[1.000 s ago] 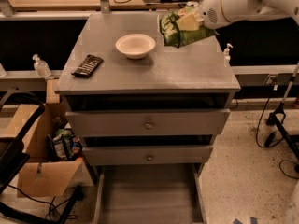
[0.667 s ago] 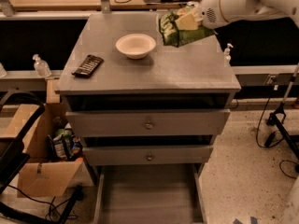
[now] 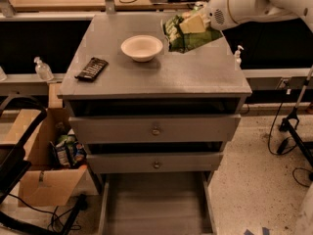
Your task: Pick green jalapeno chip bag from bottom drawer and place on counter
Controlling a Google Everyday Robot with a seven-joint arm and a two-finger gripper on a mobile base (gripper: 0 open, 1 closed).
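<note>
The green jalapeno chip bag point(image 3: 188, 33), glossy green with pale yellow patches, hangs over the right rear part of the grey counter point(image 3: 156, 70). My gripper point(image 3: 198, 21) comes in from the upper right on a white arm and is opening at the bag's top edge. The bag's lower edge is close to the counter surface; I cannot tell whether it touches. The bottom drawer point(image 3: 156, 204) is pulled out at the base of the cabinet, and its floor is bare.
A white bowl point(image 3: 142, 47) stands on the counter left of the bag. A black remote-like object point(image 3: 92, 68) lies near the counter's left edge. A cardboard box point(image 3: 44, 165) with packets sits on the floor at left. Cables and a stand are on the right.
The gripper and the bag have barely moved, at most a slight drop toward the counter. The gripper was shut and is now opening; nothing else has changed.
</note>
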